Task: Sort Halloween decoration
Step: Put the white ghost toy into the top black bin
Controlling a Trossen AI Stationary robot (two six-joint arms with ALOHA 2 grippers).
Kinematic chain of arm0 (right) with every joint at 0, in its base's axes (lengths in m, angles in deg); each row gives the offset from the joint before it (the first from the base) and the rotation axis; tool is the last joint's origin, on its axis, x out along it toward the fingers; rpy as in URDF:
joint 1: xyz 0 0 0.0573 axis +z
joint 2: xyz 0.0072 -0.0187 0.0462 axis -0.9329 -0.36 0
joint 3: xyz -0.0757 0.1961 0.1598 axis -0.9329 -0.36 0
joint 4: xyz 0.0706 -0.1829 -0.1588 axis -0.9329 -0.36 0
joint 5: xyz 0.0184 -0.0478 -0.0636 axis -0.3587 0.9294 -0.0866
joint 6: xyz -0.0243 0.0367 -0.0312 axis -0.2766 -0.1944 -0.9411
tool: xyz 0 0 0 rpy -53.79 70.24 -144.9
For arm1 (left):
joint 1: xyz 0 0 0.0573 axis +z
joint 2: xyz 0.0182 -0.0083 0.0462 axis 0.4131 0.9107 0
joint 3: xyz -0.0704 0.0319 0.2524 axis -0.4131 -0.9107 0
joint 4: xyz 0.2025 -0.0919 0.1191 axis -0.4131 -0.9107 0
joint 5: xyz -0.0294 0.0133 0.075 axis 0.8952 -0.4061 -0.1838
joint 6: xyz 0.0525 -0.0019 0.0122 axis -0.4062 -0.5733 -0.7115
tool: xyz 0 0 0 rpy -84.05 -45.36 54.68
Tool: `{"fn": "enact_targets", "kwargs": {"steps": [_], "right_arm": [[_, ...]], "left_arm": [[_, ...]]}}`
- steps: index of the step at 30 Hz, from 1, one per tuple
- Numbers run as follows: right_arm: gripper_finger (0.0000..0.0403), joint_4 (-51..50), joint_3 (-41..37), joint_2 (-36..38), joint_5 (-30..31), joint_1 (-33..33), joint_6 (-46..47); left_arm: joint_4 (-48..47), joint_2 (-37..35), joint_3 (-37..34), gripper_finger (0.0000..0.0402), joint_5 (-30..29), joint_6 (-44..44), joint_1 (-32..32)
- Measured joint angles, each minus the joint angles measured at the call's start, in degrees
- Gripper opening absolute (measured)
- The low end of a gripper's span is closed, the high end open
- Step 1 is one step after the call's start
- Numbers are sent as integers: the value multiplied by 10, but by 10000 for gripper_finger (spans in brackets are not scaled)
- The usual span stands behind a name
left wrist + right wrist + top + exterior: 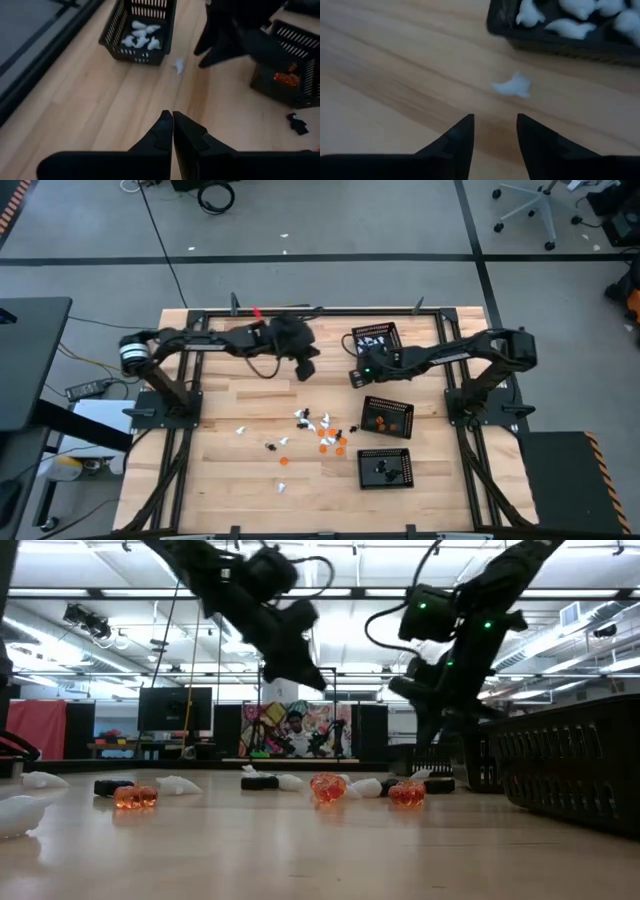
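The Halloween decoration lies in a loose scatter of tiny white, orange and black figures (312,432) on the wooden table. One white figure (512,85) lies alone on the wood beside the tray of white figures (377,338). My right gripper (495,125) hangs open just above and short of that figure, touching nothing. My left gripper (172,117) is shut and empty, in the air over bare wood left of that tray (140,30).
A black mesh tray with orange figures (387,415) and another with black figures (386,468) stand at the right of the scatter. A black figure (298,123) lies near the orange tray. Bare wood lies at the table's left and near edge.
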Motion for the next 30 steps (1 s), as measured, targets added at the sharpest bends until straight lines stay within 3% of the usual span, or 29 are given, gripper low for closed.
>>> {"fn": "enact_targets", "kwargs": {"steps": [8, 14, 19, 30], "right_arm": [[229, 5, 55, -68, 8, 4, 69], [272, -9, 93, -113, 55, 8, 130], [272, -50, 124, -135, 107, 28, 161], [259, -145, 141, -132, 89, 41, 197]], "left_arm": [[6, -91, -102, 18, 0, -45, 4], [-1, -111, -115, 18, 2, -97, 12], [2, -111, -114, 18, 3, -118, 14], [-15, -110, -114, 18, 18, -50, 13]]}}
